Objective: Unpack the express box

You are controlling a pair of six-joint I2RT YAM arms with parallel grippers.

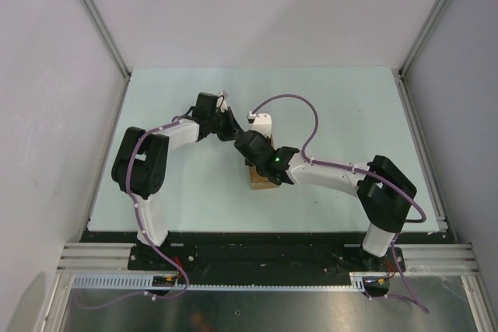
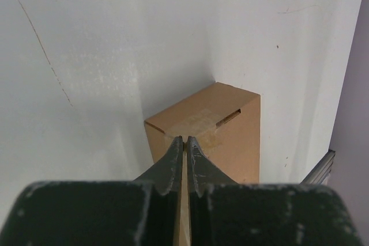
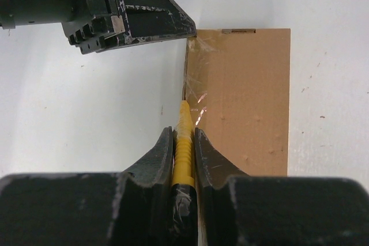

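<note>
— Pale green table point(image 1: 194, 188), white walls around it. Where do I find the express box point(image 1: 261, 179)?
— Mid-table, between the two arms. I see it brown and closed, with clear tape point(image 3: 199, 67) over one corner.
— And the claws?
— My left claw point(image 2: 184, 140) has its fingers pressed together, tips at that taped corner. My right claw point(image 3: 184, 133) is clamped on the yellow utility knife point(image 3: 183, 156), whose nose lies along the box's edge.
</note>
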